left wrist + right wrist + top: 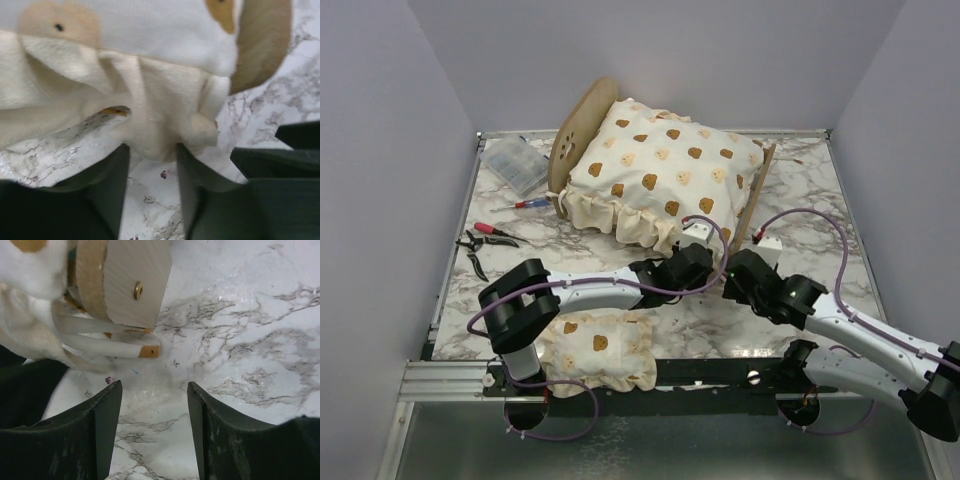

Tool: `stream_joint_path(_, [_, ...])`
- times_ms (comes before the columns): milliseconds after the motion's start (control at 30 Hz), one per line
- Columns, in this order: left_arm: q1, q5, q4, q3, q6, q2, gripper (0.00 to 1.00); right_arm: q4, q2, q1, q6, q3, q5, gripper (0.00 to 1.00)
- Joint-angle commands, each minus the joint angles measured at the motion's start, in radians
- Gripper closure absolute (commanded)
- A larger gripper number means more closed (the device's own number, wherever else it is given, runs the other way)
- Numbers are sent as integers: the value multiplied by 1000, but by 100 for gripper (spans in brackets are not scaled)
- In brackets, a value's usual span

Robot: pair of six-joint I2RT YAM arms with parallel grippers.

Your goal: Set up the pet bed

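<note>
The pet bed stands at the back middle, with its rounded headboard (582, 128) on the left and its low footboard (760, 195) on the right. The large bear-print ruffled cushion (660, 165) lies on it and hides the base. My left gripper (688, 245) is open at the cushion's front ruffle near the footboard. In the left wrist view the ruffle (150, 120) hangs down to the gripper's (152, 150) tips, with marble showing between the fingers. My right gripper (740, 268) is open and empty just in front of the footboard (135, 285), low over the table (240, 340).
The small bear-print pillow (598, 345) lies at the near edge under the left arm. Pliers (485, 240), a red-handled screwdriver (525, 203) and a clear plastic box (515, 165) lie at the left. The two grippers are close together.
</note>
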Motion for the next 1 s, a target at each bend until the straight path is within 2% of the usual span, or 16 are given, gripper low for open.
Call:
stream_joint_path(0, [14, -159, 23, -9, -25, 1, 67, 88, 19, -8, 28, -68, -61, 40])
stream_joint_path(67, [18, -178, 23, -11, -19, -5, 76, 142, 29, -16, 30, -103, -74, 41])
stream_joint_path(167, [29, -188, 23, -7, -8, -11, 83, 242, 48, -28, 22, -152, -76, 41])
stream_joint_path(300, [45, -190, 24, -3, -6, -8, 85, 341, 84, -48, -7, -178, -53, 42])
stream_joint_path(500, [60, -178, 24, 2, -6, -8, 85, 443, 155, -163, -77, -184, -140, 47])
stream_joint_path(567, [62, -175, 24, 4, -6, -9, 85, 447, 166, -182, -82, -185, -162, 54])
stream_joint_path(667, [62, -168, 24, 4, -8, -13, 85, 414, 133, -183, -92, -174, -196, 78])
stream_joint_path(733, [62, -163, 24, 6, -4, -14, 85, 370, 90, -183, -95, -159, -245, 89])
stream_joint_path(867, [65, -161, 24, 4, 0, -15, 85, 227, 7, -183, -101, -87, -337, 98])
stream_joint_path(967, [70, -161, 23, 3, 2, -14, 85, 146, -38, -183, -140, -12, -323, 99])
